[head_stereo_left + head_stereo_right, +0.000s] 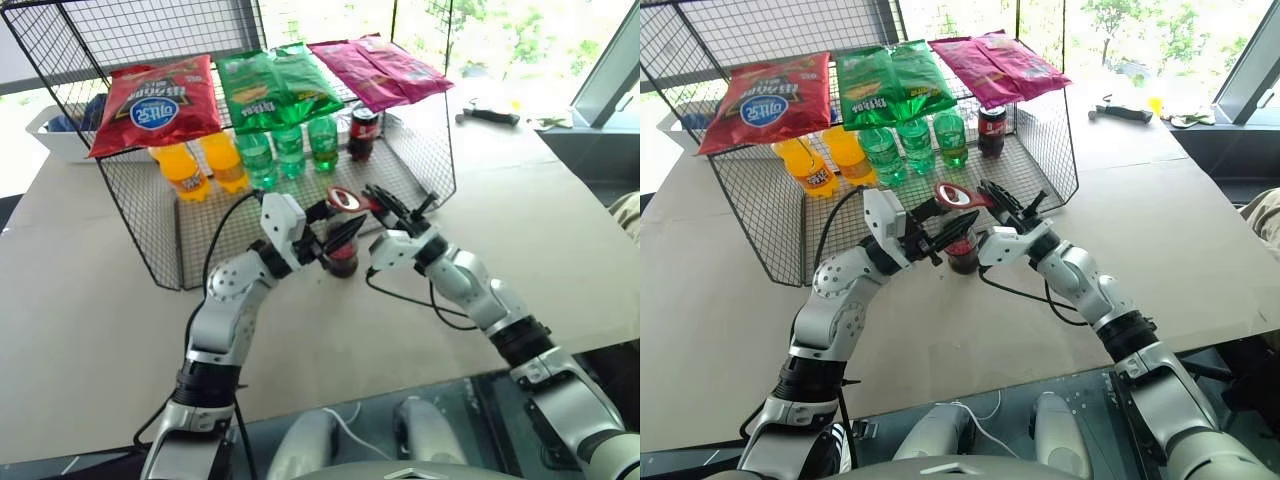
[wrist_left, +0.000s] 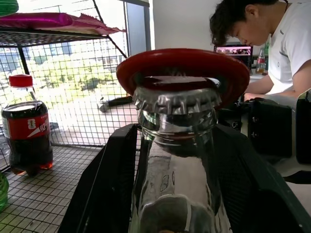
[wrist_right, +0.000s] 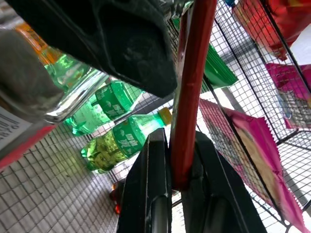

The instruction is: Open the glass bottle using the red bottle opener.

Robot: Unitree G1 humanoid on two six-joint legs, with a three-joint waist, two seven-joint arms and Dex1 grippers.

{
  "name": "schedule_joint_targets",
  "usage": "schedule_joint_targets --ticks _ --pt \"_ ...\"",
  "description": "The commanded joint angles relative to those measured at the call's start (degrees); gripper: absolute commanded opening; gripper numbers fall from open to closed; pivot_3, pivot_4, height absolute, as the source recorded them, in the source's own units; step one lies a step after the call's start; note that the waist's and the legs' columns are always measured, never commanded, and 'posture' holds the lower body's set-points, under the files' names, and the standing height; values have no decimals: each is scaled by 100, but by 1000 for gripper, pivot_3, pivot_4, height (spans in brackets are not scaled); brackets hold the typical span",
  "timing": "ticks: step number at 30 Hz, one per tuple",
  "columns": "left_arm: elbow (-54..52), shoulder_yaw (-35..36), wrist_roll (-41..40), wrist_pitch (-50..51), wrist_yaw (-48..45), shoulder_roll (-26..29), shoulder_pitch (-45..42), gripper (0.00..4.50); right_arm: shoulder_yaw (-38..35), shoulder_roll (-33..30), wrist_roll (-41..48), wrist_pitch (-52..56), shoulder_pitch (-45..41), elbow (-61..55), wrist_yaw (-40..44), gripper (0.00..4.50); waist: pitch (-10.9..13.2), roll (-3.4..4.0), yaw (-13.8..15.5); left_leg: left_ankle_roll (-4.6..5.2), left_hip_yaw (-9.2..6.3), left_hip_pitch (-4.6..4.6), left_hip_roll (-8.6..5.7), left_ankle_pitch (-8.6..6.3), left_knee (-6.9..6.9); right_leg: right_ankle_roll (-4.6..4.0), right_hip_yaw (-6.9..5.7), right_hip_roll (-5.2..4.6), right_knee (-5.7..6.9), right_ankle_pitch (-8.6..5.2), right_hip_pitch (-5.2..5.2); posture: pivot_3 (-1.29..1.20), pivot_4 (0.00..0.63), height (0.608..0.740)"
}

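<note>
The glass bottle [image 1: 343, 262] stands on the table just in front of the wire rack, and my left gripper [image 1: 335, 232] is shut on its neck. In the left wrist view the neck [image 2: 175, 160] rises between my two black fingers [image 2: 112, 170], with the crimped cap [image 2: 176, 99] on top. The oval ring of the red bottle opener [image 1: 346, 198] lies over the cap, and its rim [image 2: 182, 65] hangs around the cap's far side. My right gripper [image 1: 375, 204] is shut on the opener's handle [image 3: 189, 97], coming in from the right.
The black wire rack [image 1: 140, 215] behind holds orange bottles [image 1: 182, 170], green bottles [image 1: 288, 150] and a small cola bottle [image 1: 362, 133], with snack bags [image 1: 160, 100] on top. At the table's back right lies a black tool [image 1: 488, 116]. A person [image 2: 272, 43] sits beyond.
</note>
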Motion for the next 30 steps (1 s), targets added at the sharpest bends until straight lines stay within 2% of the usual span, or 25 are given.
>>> schedule_joint_targets --ticks 1,5,10,17,30 --pt "38 -96 55 100 11 7 10 2299 542 67 -474 -458 -144 369 -55 0 0 0 -6 0 1 0 0 0 0 0 1 0 0 0 0 0 150 740" --pt "44 -98 62 116 22 -8 -2 2299 503 -208 -761 -420 -323 347 -71 0 -1 1 -6 0 4 2 0 0 1 0 4 0 1 0 1 0 150 740" --pt "103 -102 69 103 12 -17 18 2299 257 -580 -541 -466 -455 241 185 0 -2 1 -7 0 3 4 0 0 1 0 4 1 2 0 3 0 150 740" --pt "230 -120 89 70 19 -76 -64 2299 89 -1093 -722 -529 -812 25 253 0 -2 1 21 0 3 2 -1 0 -1 0 4 -1 -1 0 3 0 150 740" --pt "389 -142 110 -2 -15 -126 -104 2299 28 -1725 -1597 -563 -1684 273 -418 0 5 1 62 1 -3 -6 -11 0 1 0 1 -6 -5 0 2 0 150 740"
